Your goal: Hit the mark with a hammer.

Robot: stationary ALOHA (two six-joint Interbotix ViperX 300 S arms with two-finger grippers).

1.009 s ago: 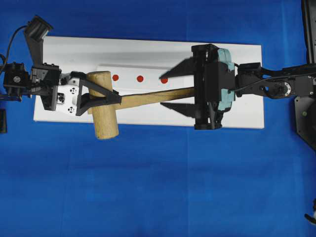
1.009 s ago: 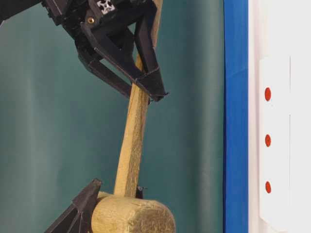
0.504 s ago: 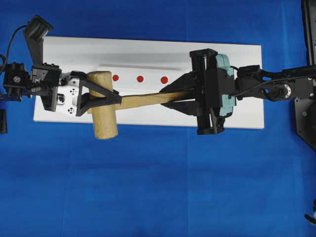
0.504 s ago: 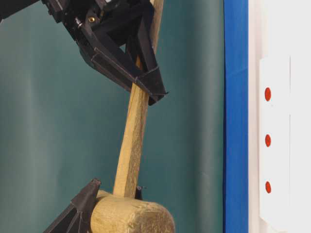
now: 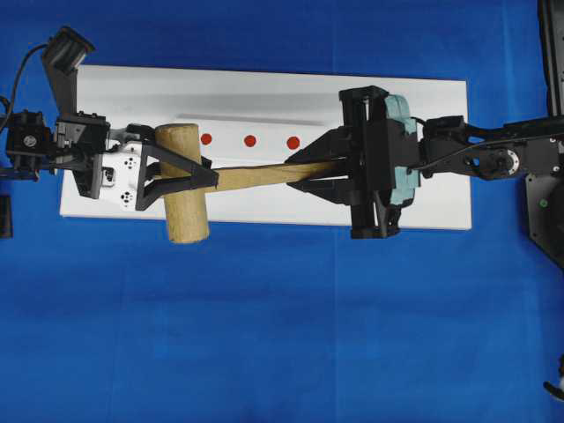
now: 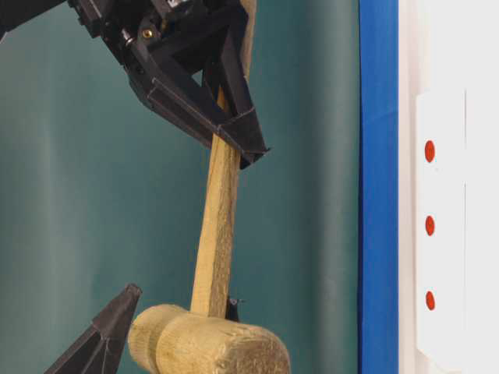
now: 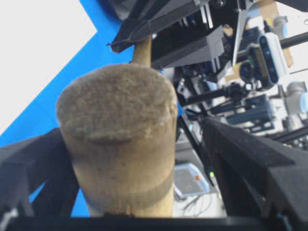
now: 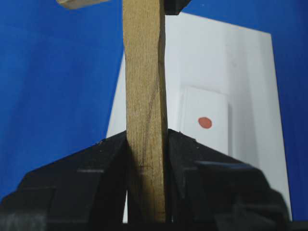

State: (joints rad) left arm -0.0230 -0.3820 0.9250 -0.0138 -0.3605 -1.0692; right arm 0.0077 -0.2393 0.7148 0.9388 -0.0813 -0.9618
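The light wooden mallet with a thick cylindrical head (image 5: 182,182) hangs in the air above the white board (image 5: 423,115). The right gripper (image 5: 310,170) is clamped tight on its flat tapering handle. The left gripper (image 5: 189,174) straddles the head at the left, fingers spread and apart from it. The middle red dot (image 5: 250,140) sits on the white strip, just far of the handle

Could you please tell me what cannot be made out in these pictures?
- Left wrist view: the light wooden mallet, close and blurred, blocks most of the scene.
- Right wrist view: its flat handle and the right gripper hide all but one small round red dot; which of the three it is stays unclear.
- Overhead view: the right gripper covers the handle's end.
- Table-level view: the top edge cuts off the handle's end.
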